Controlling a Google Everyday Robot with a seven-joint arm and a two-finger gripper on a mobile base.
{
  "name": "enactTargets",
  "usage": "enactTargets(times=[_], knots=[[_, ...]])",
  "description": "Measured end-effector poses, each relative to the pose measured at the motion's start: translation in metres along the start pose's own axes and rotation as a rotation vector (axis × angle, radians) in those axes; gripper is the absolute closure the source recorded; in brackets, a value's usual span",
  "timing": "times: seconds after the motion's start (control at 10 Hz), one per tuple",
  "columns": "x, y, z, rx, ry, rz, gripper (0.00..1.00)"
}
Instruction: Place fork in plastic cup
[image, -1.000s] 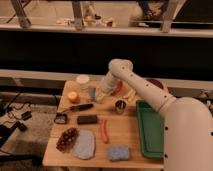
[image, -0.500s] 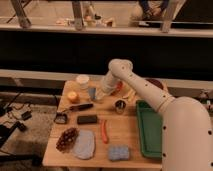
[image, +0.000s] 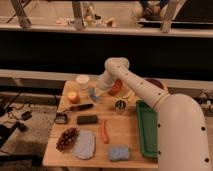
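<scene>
hand (image: 99, 89) at plastic cup (image: 93, 94), near white tub (image: 82, 80), orange fruit (image: 73, 96)

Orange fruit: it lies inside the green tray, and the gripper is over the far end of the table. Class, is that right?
Not quite. The orange fruit lies on the table itself, beside the white tub, not inside the green tray. The gripper is indeed over the table's far end, near the fruit. The camera view shows this.

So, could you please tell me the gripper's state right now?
Gripper: cannot be told whether open or closed; it is at the plastic cup, near the white tub.
</scene>
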Motion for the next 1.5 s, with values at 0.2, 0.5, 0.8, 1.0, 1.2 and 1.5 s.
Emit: enactTargets(times=[0.2,0.5,0.8,1.0,1.2,1.5], knots=[[-0.010,-0.005,-0.001,0.016,0.012,-0.001,0.82],[-0.021,-0.012,0.002,0.028,0.005,-0.003,0.82],[-0.029,-0.016,0.003,0.037,0.001,0.003,0.82],[-0.034,-0.019,0.005,0.040,0.003,0.011,0.82],[-0.035,-0.019,0.007,0.040,0.000,0.013,0.82],[-0.029,-0.021,0.015,0.031,-0.010,0.015,0.82]])
